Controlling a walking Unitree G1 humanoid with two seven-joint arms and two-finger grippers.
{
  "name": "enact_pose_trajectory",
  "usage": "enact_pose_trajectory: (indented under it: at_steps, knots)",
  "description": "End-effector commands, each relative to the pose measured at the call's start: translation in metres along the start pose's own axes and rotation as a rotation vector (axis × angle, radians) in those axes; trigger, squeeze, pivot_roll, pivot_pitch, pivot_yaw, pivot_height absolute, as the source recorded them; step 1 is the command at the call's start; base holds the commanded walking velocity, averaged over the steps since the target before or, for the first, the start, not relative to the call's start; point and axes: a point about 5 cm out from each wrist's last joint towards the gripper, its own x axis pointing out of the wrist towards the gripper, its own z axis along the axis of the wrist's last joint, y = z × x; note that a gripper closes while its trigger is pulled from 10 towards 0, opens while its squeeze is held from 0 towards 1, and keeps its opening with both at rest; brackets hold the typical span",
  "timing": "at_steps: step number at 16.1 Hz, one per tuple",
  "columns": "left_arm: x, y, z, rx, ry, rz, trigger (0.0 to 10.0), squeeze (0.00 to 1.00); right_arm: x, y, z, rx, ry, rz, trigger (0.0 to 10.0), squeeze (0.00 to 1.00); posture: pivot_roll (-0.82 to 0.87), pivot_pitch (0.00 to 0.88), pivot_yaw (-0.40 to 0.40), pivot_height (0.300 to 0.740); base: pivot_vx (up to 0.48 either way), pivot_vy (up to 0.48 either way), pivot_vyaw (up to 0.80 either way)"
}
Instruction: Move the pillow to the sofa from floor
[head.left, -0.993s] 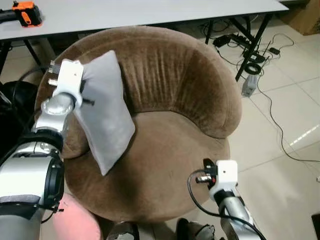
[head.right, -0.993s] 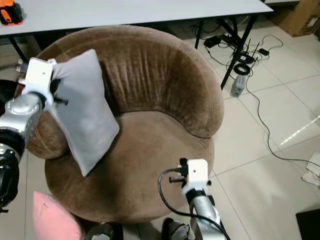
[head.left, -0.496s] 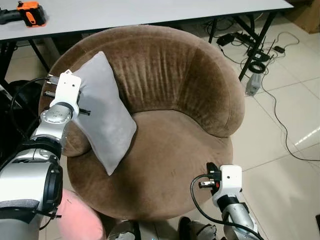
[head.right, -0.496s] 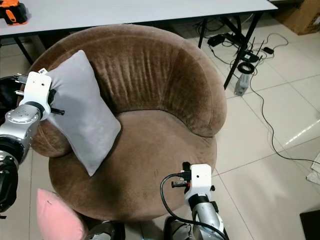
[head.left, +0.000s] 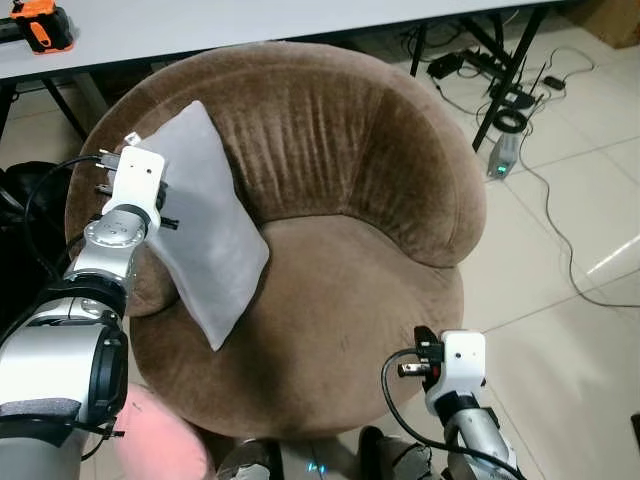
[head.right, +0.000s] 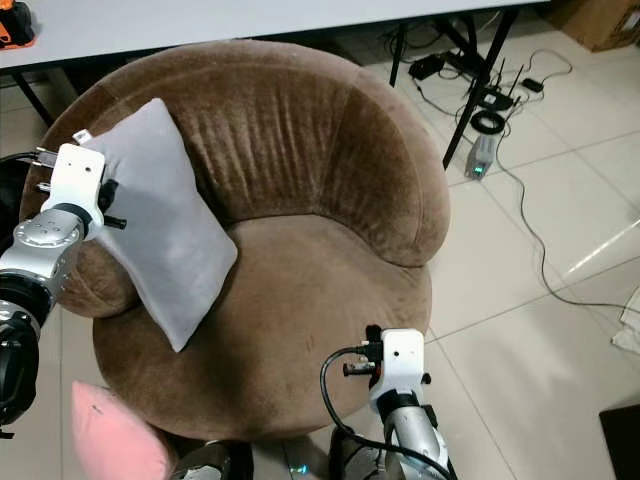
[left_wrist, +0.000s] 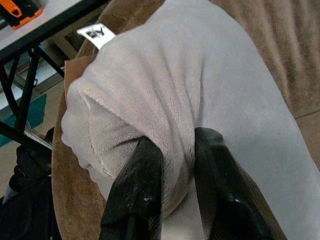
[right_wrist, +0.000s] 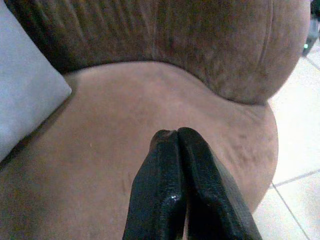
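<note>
Left tool (left_wrist: 172, 150) pinching pillow (head.left: 205, 220) over sofa (head.left: 340, 300)

Grey pillow (head.left: 205, 225) leans tilted against brown sofa (head.left: 330, 150) backrest, lower corner on seat

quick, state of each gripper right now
left gripper: closed on the soft grey fabric pillow.
right gripper: closed, holding nothing, above the round brown velvet sofa.

Office or lab: grey worktable (head.left: 250, 20), floor cables (head.left: 530, 100), tiles, round sofa (head.left: 330, 150).
</note>
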Motion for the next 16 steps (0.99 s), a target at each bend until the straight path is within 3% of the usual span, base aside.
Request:
enact_pose_trajectory:
  at_steps: [1,7,16]
  knots:
    - [-0.001,-0.004,-0.008,0.0,0.028,-0.013,10.0,1.0,-0.003,0.0,-0.002,-0.006,0.017,-0.008,10.0,0.0,-0.19,0.242,0.026,0.74,0.0,0.0,0.0]
    - [-0.001,-0.004,-0.008,-0.002,0.03,-0.017,10.0,1.0,-0.007,0.0,-0.003,-0.003,0.031,-0.013,10.0,0.0,-0.2,0.26,0.03,0.74,0.0,0.0,0.0]
    - [-0.003,-0.019,-0.021,0.005,0.065,-0.068,10.0,1.0,-0.01,0.0,-0.005,-0.003,0.044,-0.02,10.0,0.0,-0.21,0.255,0.032,0.74,0.0,0.0,0.0]
